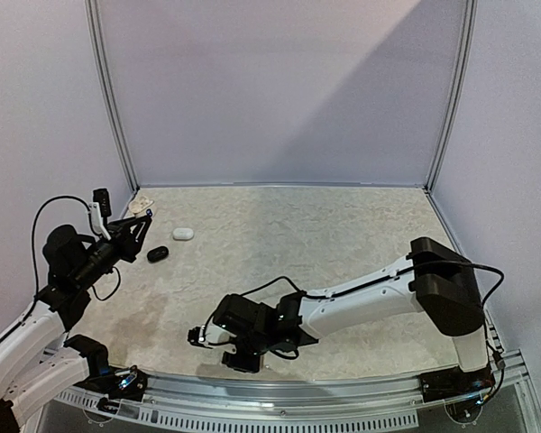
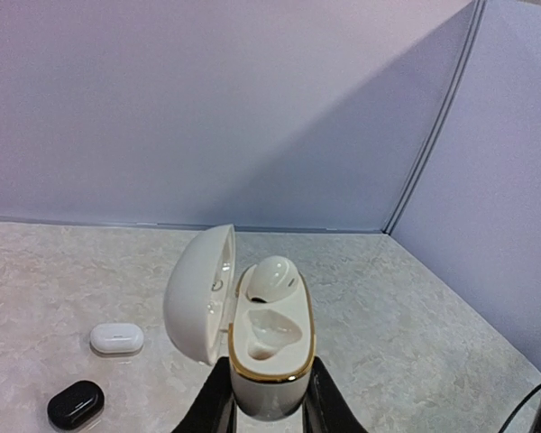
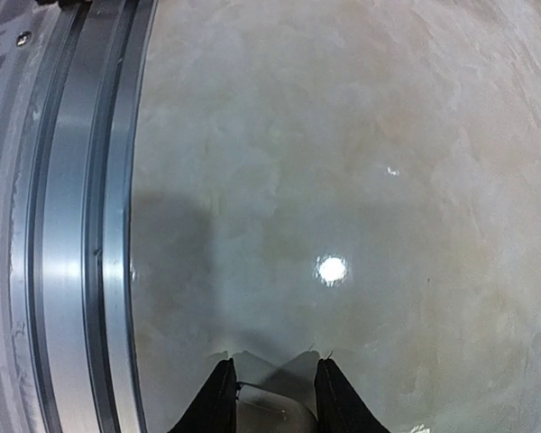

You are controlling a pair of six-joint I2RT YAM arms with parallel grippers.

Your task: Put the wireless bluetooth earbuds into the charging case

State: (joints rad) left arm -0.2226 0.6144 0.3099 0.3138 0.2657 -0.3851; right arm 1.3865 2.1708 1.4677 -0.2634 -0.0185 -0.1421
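Observation:
My left gripper (image 1: 142, 223) (image 2: 269, 368) is raised over the table's left side and shut on the charging case (image 2: 270, 365) (image 1: 143, 208), white with a gold rim. Its lid (image 2: 198, 293) hangs open to the left. One white earbud (image 2: 272, 276) sits in the far socket, and the near socket (image 2: 270, 332) is empty. My right gripper (image 1: 242, 359) (image 3: 273, 365) is low at the table's near edge, its jaws opening around a small white earbud (image 3: 270, 413). Only the top of this earbud shows between the fingers.
A small shut white case (image 1: 182, 234) (image 2: 117, 338) and a black case (image 1: 158, 254) (image 2: 76, 403) lie on the table in front of the left gripper. A metal rail (image 3: 72, 225) (image 1: 298, 392) runs along the near edge beside the right gripper. Walls enclose the back and sides.

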